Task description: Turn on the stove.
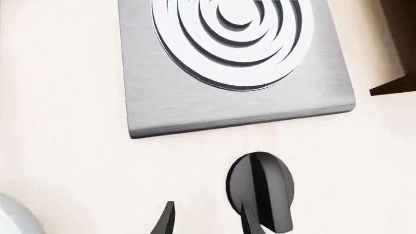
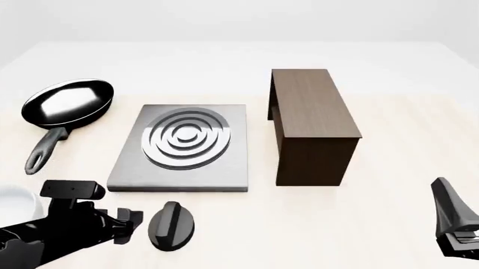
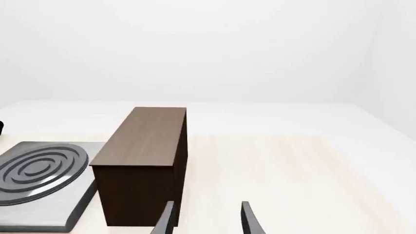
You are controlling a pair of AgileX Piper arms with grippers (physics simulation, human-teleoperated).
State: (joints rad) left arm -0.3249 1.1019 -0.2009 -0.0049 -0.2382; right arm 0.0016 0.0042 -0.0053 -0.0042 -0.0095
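Note:
The stove (image 2: pixel 179 147) is a flat grey slab with concentric burner rings, lying mid-table; it also shows in the left wrist view (image 1: pixel 234 73) and the right wrist view (image 3: pixel 40 180). Its black teardrop knob (image 2: pixel 170 224) lies on the table just in front of the slab. My left gripper (image 2: pixel 133 223) is low, right beside the knob's left side. In the left wrist view the left gripper (image 1: pixel 206 223) is open, with one fingertip (image 1: pixel 250 220) over the knob (image 1: pixel 260 185) and the other off it. My right gripper (image 2: pixel 452 221) is open and empty at the front right, also seen in its wrist view (image 3: pixel 206 222).
A black frying pan (image 2: pixel 67 103) lies left of the stove, handle toward me. A tall dark-brown wooden box (image 2: pixel 311 126) stands right of the stove, also in the right wrist view (image 3: pixel 146 165). A white rounded object (image 2: pixel 11 202) sits at the front left edge.

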